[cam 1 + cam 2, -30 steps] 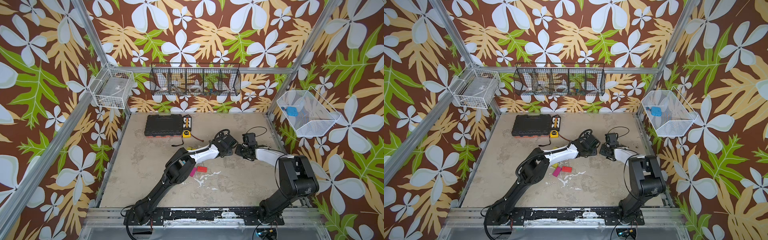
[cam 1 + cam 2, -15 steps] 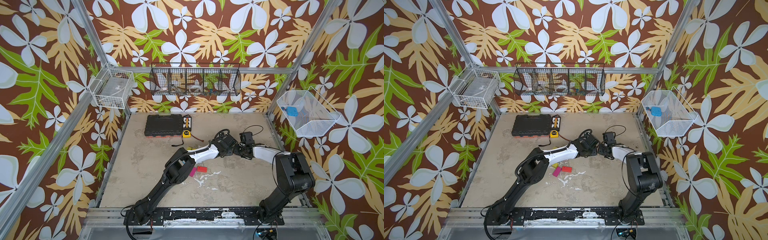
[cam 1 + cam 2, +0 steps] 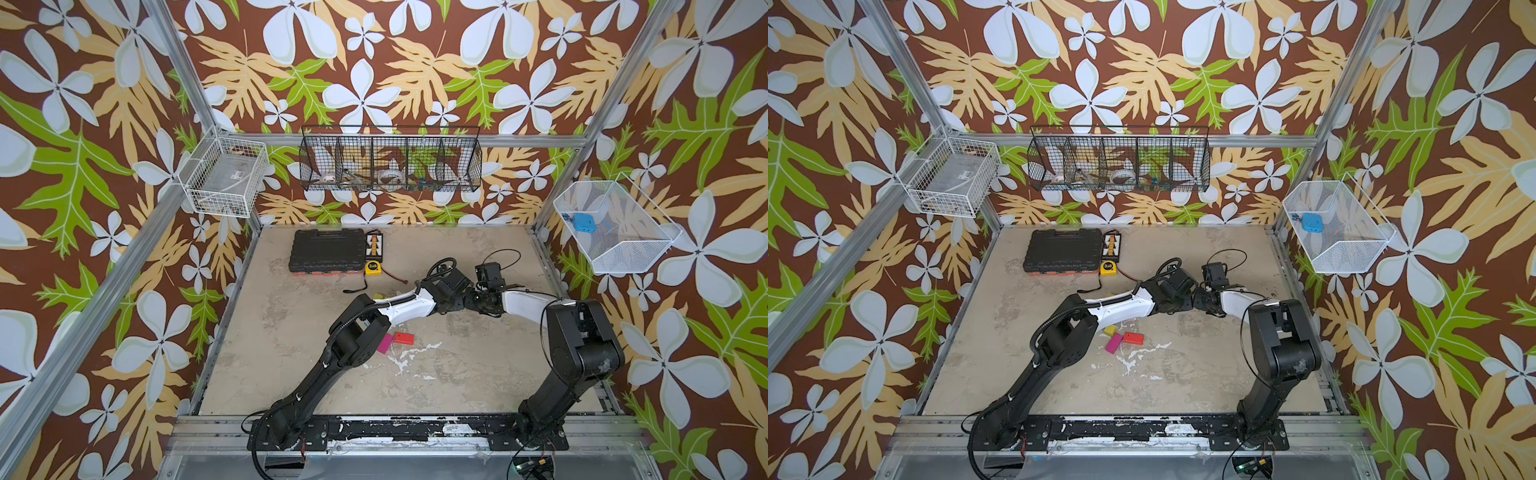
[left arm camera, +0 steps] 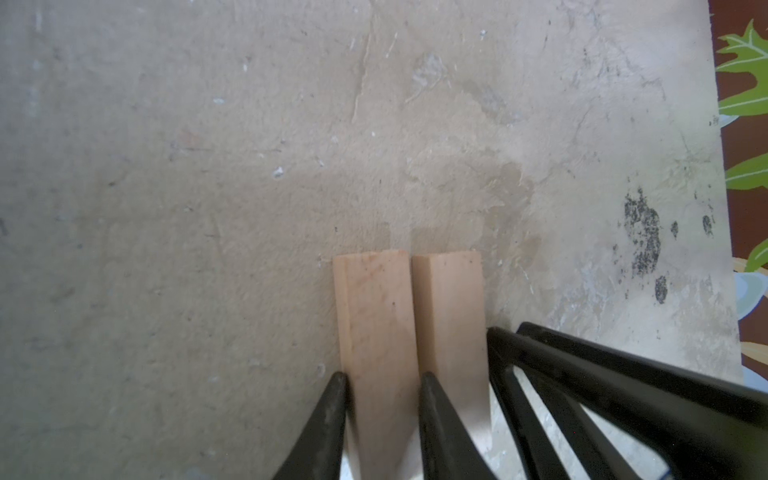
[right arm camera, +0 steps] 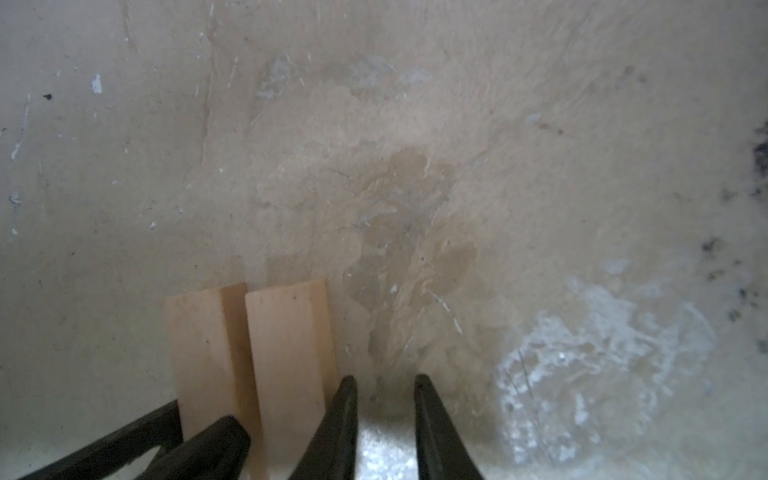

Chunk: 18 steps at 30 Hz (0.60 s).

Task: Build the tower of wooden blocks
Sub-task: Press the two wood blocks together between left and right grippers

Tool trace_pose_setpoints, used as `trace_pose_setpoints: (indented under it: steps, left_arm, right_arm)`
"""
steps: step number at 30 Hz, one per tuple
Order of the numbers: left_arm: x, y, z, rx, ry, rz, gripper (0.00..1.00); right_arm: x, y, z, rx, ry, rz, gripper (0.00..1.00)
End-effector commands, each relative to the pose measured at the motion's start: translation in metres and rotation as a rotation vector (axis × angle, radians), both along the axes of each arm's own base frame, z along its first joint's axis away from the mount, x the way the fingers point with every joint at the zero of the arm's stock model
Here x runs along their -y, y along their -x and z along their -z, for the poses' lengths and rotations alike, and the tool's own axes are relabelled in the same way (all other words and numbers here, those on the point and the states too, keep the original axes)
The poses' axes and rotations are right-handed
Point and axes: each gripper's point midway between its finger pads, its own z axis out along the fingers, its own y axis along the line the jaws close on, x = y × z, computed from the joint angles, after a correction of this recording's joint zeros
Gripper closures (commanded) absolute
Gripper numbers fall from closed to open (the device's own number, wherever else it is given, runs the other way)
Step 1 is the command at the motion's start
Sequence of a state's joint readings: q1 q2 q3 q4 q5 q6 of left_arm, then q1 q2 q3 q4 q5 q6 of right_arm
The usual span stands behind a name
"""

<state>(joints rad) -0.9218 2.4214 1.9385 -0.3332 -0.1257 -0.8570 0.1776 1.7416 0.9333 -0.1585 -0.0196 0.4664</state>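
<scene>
Right-wall mesh basket (image 3: 631, 254) holds a blue object (image 3: 582, 222); left jaws grip a tan plank (image 4: 378, 332), right jaws partly open, empty.

The right gripper (image 5: 384, 380) has moved only slightly, staying near the middle of the tabletop (image 3: 291, 332) just beside the left gripper (image 4: 383, 378). The left fingers (image 4: 336, 399) have tightened slightly on a plank (image 4: 376, 316).
</scene>
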Motion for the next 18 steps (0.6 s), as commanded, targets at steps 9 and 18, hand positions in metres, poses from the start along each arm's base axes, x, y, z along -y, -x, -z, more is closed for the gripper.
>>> trace_pose_setpoints:
  steps: [9, 18]
  left_arm:
    - [0.0016, 0.0012, -0.007, 0.002, 0.057, 0.034, 0.69]
    - [-0.0032, 0.0008, -0.0086, 0.007, 0.094, 0.035, 0.61]
  right_arm:
    - [-0.0068, -0.0027, 0.0014, -0.005, 0.001, -0.025, 0.77]
    - [-0.0091, -0.0038, 0.0032, -0.013, 0.003, -0.033, 0.79]
